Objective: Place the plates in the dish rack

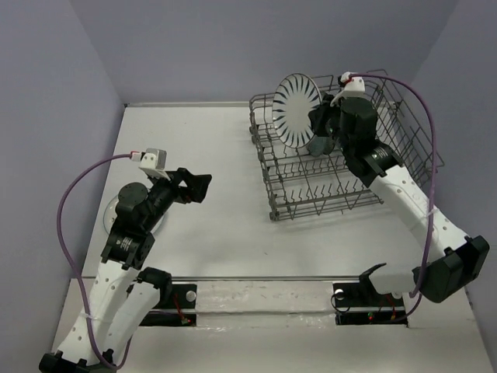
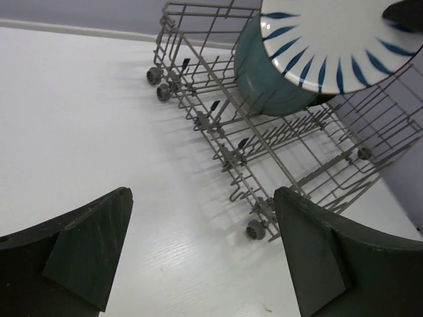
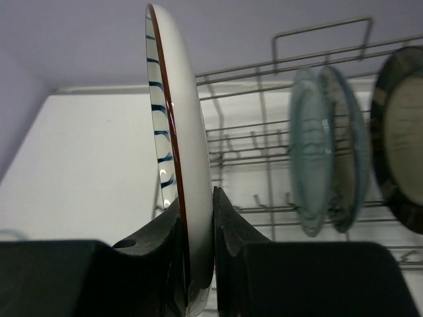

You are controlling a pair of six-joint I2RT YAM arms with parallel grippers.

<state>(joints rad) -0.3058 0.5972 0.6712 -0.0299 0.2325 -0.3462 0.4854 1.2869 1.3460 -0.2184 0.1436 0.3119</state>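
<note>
Striped plate (image 1: 297, 109) was held upright at the dish rack (image 1: 311, 190) by the right hand (image 3: 197, 221).
Its rim was clamped between the fingers at the rack's far-left corner, beside a racked teal plate (image 2: 264, 86). The left hand (image 2: 201, 224) was spread wide, empty, over the desk (image 1: 217, 148).

The striped plate (image 1: 297, 109) is painted white with dark radial stripes, seen as blue in the wrist views, and is edged in reddish brown. The teal plate (image 2: 264, 87) is left plain. The tan plate (image 3: 403, 132) is rimmed in dark brown. The dish rack (image 1: 311, 190) is finished in grey wire.
</note>
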